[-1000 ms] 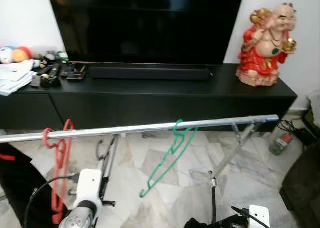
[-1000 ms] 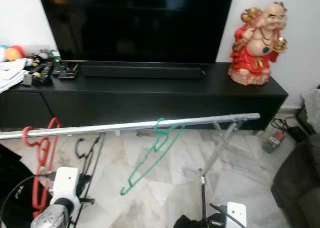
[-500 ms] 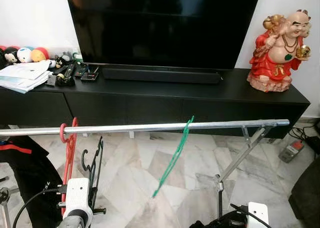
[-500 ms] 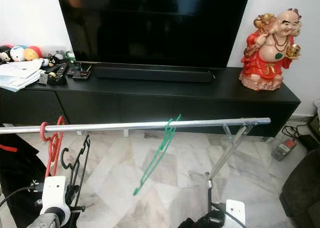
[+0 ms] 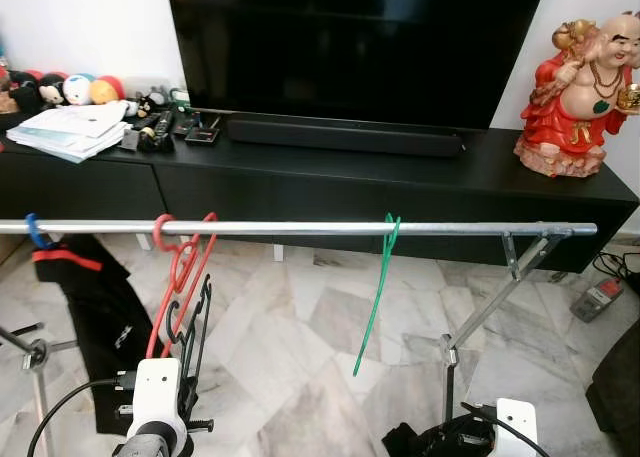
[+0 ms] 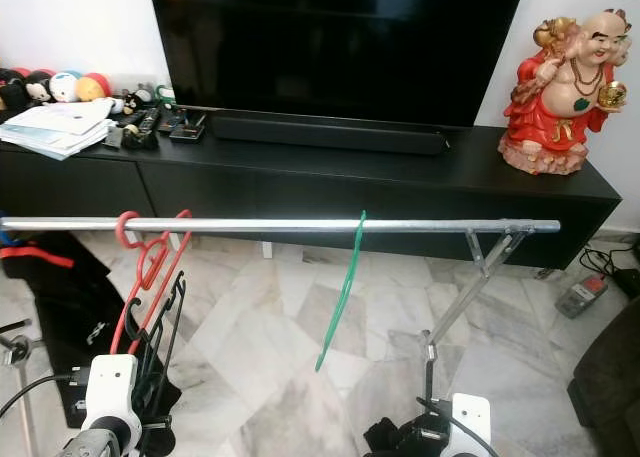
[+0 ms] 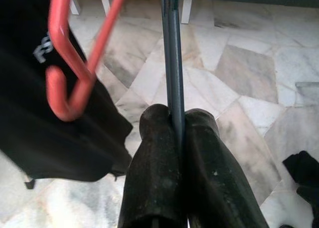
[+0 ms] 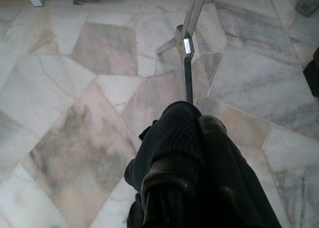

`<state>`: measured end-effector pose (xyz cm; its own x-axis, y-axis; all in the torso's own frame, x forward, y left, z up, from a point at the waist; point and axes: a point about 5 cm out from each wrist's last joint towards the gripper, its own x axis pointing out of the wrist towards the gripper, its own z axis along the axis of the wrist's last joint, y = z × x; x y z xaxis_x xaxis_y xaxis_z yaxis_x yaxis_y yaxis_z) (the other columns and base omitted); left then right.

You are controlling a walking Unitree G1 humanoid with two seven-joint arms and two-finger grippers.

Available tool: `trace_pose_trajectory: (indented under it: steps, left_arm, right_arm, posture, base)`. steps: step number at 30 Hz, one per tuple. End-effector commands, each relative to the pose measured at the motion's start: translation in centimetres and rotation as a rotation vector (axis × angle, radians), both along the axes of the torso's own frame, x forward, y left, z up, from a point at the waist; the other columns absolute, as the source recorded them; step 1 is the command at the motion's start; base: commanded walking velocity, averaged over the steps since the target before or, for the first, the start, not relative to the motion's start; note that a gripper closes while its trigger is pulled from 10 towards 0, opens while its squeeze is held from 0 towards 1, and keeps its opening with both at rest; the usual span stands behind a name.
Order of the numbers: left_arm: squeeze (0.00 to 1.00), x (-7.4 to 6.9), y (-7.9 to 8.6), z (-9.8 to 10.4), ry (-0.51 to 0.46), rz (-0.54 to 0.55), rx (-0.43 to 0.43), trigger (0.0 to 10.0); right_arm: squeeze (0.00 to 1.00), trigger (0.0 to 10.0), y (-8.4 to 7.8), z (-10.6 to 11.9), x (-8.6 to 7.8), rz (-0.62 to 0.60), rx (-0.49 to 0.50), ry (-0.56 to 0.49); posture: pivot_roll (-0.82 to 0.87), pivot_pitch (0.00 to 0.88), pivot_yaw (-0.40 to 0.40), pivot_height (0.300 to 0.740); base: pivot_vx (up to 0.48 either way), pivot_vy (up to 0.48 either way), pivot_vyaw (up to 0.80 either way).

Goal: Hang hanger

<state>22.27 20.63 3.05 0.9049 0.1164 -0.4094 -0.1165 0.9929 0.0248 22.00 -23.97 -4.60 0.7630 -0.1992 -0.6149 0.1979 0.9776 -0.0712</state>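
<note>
A silver rail point(image 5: 300, 228) runs across in front of me on a folding stand. A green hanger point(image 5: 377, 289) hangs from it near the middle, edge-on. Further left on the rail a red hanger point(image 5: 181, 275) hangs. My left gripper point(image 7: 177, 119) is shut on the thin shaft of a black hanger point(image 5: 192, 327), held upright just below the rail beside the red hanger point(image 7: 70, 63). My right gripper point(image 8: 193, 117) is low over the marble floor, fingers shut on a bunched dark cloth, near the stand's leg point(image 8: 188, 63).
A black garment point(image 5: 95, 307) hangs from a blue hook point(image 5: 35, 232) at the rail's left end. Behind the rail stands a long black TV console point(image 5: 400, 177) with a TV, a red figurine point(image 5: 580, 87), papers and remotes. A dark sofa edge point(image 5: 622, 387) is at right.
The camera has swung left and back, bringing the rail's left end and black garment into view. The green hanger, tilted and swinging before, now hangs nearly straight. The black hanger stays in my left gripper.
</note>
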Motion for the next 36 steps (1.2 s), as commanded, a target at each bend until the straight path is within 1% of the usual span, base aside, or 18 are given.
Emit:
trace_pose_trajectory:
  steps: [1,18,24,26,36]
  left_arm:
    - [0.0,-0.1,-0.18,-0.01,-0.004,-0.021,0.008,10.0]
    - [0.0,-0.11,-0.41,-0.01,-0.006,-0.052,0.019,10.0]
    - [0.0,-0.04,-0.42,0.08,-0.012,-0.05,0.018,10.0]
    - [0.0,-0.03,-0.32,0.06,-0.008,-0.032,0.009,10.0]
    - [0.0,0.17,-0.3,0.13,-0.013,-0.025,0.006,10.0]
  right_arm:
    - [0.0,10.0,-0.35,0.09,-0.09,-0.007,-0.013,-0.009]
    - [0.0,10.0,-0.6,0.27,0.09,-0.012,-0.022,-0.015]
    - [0.0,10.0,-0.53,0.28,0.14,-0.012,-0.019,-0.016]
    - [0.0,10.0,-0.51,0.28,0.14,-0.013,-0.018,-0.016]
    - [0.0,10.0,-0.62,0.5,0.44,-0.015,-0.018,-0.028]
  posture:
    - [0.03,0.0,0.018,0.74]
    - [0.03,0.0,0.014,0.74]
    - [0.04,0.0,0.013,0.74]
    - [0.04,0.0,0.009,0.74]
    - [0.04,0.0,0.006,0.74]
  base:
    - [-0.289,0.0,0.0]
    - [-0.288,0.0,0.0]
    - [0.0,0.0,0.0]
    - [0.0,0.0,0.0]
    - [0.0,0.472,0.0]
